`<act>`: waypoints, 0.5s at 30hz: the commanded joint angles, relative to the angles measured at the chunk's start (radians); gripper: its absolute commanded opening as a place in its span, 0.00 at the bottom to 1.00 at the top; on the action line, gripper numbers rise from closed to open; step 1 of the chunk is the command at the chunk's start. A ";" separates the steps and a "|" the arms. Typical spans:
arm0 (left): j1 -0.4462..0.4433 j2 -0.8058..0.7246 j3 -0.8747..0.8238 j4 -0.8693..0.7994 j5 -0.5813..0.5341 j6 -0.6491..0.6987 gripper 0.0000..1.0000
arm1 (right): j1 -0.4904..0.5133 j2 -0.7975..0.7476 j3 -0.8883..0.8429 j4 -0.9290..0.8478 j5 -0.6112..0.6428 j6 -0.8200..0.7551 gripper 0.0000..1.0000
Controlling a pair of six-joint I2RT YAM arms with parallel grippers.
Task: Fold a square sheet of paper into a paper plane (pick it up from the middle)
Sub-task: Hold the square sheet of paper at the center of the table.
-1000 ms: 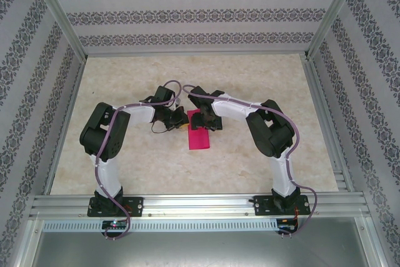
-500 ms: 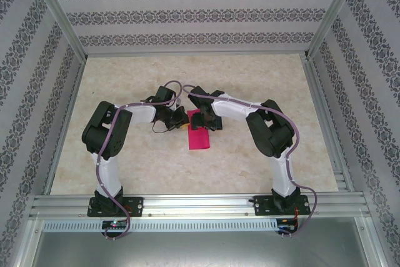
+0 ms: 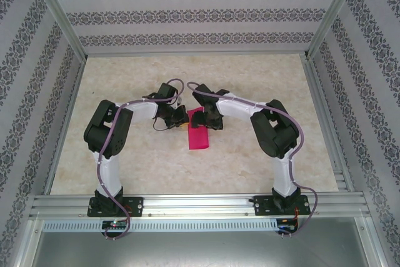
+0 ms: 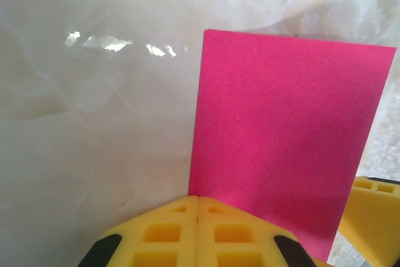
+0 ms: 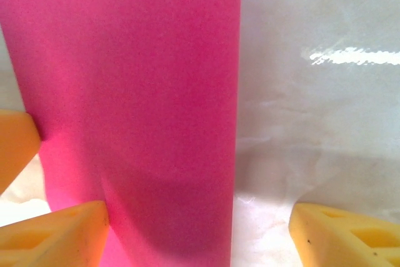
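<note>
Yellow-padded left gripper (image 4: 197,201): pads pressed together with the thin paper between them. The tips sit at a corner on the sheet's left edge, pinching it.
Pale marbled worktop (image 3: 125,161): carries the sheet near its middle, well away from every edge and corner.
Magenta square sheet of paper (image 3: 199,136): lies flat between the two grippers. It reads as a narrow rectangle rather than a square, so it looks already folded once in half. Its far end is hidden under the grippers in the top view.
Right gripper (image 5: 200,232): jaws spread wide and low over the sheet's right edge, gripping nothing. One pad is at the paper, the other over bare worktop beside it.
Done so far: probably only the centre fold. No corner folds, pointed nose or wings are visible.
Left to do: opening or holding the crease, folding the nose corners in, layering the wings. Most of the paper plane remains unmade, by this judgement.
Likely step in hand: steadying the sheet on the left while the right prepares to take its edge.
</note>
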 commanded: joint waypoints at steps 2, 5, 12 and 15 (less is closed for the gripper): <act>-0.020 0.057 0.017 -0.097 -0.083 0.042 0.00 | -0.011 -0.004 -0.024 0.096 -0.141 -0.011 0.78; -0.024 0.061 0.024 -0.122 -0.106 0.049 0.00 | -0.025 -0.063 -0.045 0.118 -0.171 -0.015 0.78; -0.027 0.063 0.029 -0.151 -0.144 0.050 0.00 | -0.060 -0.116 -0.088 0.138 -0.267 -0.055 0.67; -0.027 0.063 0.030 -0.158 -0.153 0.050 0.00 | -0.077 -0.096 -0.098 0.128 -0.289 -0.067 0.65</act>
